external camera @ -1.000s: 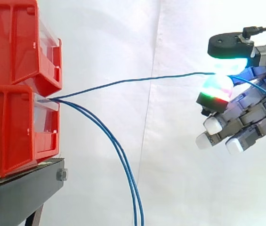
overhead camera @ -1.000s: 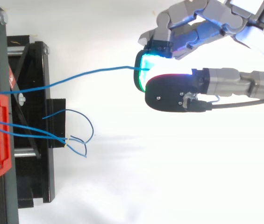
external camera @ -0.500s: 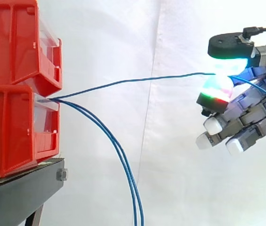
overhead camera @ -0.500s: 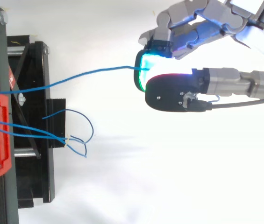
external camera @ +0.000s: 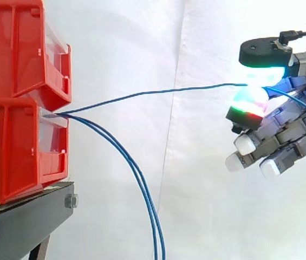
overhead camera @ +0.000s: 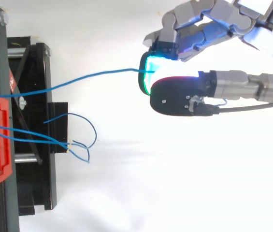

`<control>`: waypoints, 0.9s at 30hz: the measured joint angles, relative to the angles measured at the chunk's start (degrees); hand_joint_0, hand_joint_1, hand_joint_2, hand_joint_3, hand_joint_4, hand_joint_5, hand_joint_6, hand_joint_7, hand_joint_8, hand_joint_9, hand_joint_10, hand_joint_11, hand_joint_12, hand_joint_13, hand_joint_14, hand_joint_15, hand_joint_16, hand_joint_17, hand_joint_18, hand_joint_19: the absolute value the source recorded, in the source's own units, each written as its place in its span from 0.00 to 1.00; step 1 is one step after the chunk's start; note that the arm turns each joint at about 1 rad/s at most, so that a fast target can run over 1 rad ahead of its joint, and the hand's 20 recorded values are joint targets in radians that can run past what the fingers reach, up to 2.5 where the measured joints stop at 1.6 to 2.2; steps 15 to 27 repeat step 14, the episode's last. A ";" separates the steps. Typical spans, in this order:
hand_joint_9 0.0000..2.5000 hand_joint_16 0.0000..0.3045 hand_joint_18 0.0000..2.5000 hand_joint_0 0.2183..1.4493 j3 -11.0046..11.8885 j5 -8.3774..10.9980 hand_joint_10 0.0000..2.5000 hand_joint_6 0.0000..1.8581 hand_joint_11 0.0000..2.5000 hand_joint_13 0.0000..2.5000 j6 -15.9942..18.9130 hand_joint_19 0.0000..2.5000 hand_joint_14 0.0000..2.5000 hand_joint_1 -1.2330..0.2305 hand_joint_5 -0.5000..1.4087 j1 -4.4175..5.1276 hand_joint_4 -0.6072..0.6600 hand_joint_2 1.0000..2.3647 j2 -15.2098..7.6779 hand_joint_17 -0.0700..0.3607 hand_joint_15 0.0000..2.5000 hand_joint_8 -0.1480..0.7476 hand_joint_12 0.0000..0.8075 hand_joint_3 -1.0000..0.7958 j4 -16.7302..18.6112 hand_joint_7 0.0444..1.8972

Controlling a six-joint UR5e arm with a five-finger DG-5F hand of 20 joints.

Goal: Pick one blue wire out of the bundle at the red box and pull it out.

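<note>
The hand (external camera: 282, 138) has one blue wire (external camera: 158, 92) nipped between two glowing pads (external camera: 248, 101), thumb above and a fingertip below; its other fingers curl loosely underneath and hold nothing. From the pinch the wire runs away from the fingertips, nearly level with a slight sag, to the slot of the lower red box (external camera: 17, 151), well apart from the hand. Its far end disappears into that slot, so I judge the pull-out under way, not finished. The other blue wires (external camera: 139, 179) leave the same slot and droop down, far beyond and below the hand, clear of it. To do the step well, draw straight back along the wire's own line, directly away from the box, so the force goes down the wire rather than sideways over the box lip. Hold the pinch firm, since thin wire can slip between rounded pads, and go steadily, watching that the drooping wires are not dragged along
</note>
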 measured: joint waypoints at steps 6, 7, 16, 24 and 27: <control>0.34 0.23 0.27 0.32 0.00 -0.02 0.00 0.50 0.21 0.21 0.00 0.12 0.00 0.35 0.18 0.00 0.58 0.01 0.00 0.53 0.07 0.62 0.61 0.57 -0.01 0.56; 0.34 0.23 0.27 0.32 0.00 0.00 0.00 0.50 0.21 0.21 0.00 0.12 0.00 0.35 0.18 0.00 0.58 0.01 0.00 0.53 0.07 0.62 0.61 0.57 -0.01 0.56; 0.34 0.23 0.27 0.32 0.00 0.01 0.00 0.50 0.21 0.21 0.00 0.12 0.00 0.35 0.18 0.00 0.58 0.01 0.00 0.53 0.07 0.63 0.61 0.57 -0.02 0.55; 0.34 0.23 0.27 0.32 0.00 0.01 0.00 0.50 0.21 0.21 0.00 0.12 0.00 0.35 0.18 0.00 0.58 0.01 0.00 0.53 0.07 0.63 0.61 0.57 -0.02 0.55; 0.34 0.23 0.27 0.32 0.00 0.01 0.00 0.50 0.21 0.21 0.00 0.12 0.00 0.35 0.18 0.00 0.58 0.01 0.00 0.53 0.07 0.63 0.61 0.57 -0.02 0.55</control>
